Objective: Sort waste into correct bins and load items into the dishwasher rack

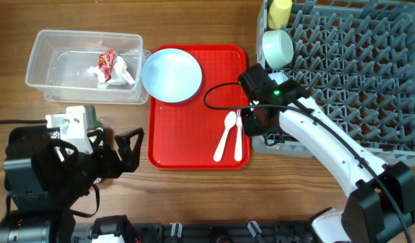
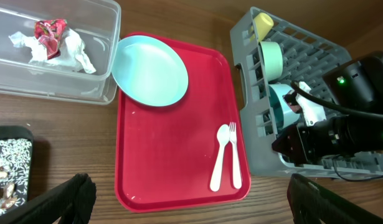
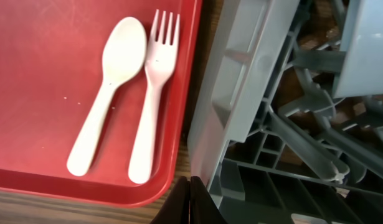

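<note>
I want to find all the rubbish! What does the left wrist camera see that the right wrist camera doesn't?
Only the left wrist view shows the clear tub holding the red wrapper and white napkin, the blue plate, and the yellow cup, green bowl and blue bowl in the rack. Only the right wrist view shows the right gripper close up, fingertips shut together. Both show the red tray, the white spoon and fork lying side by side on it, and the rack's edge.

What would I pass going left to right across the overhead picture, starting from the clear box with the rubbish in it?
clear tub → pale blue plate → white spoon → white fork → grey dishwasher rack
</note>
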You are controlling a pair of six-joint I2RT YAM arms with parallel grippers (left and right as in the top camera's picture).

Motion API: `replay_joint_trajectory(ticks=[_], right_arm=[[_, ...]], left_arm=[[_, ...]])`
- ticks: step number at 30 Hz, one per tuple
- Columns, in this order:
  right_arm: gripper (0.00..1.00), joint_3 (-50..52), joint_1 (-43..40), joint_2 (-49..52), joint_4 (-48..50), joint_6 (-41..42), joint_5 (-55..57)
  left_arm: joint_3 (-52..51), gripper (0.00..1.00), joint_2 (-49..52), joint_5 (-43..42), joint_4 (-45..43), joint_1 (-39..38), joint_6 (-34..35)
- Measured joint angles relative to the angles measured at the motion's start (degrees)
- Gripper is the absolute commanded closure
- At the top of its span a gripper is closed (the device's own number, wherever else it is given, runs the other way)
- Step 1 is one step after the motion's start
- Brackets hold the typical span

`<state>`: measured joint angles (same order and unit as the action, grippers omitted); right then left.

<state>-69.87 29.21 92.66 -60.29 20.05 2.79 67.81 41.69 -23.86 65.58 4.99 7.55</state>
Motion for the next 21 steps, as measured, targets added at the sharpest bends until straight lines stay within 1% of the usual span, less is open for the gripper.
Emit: replay_joint_trajectory(ticks=[21], right_arm=[[0.96, 0.0, 0.0, 0.0, -2.9, 0.5, 2.0]], left_arm=[[0.0, 0.0, 0.0, 0.0, 0.0, 0.0, 0.0]])
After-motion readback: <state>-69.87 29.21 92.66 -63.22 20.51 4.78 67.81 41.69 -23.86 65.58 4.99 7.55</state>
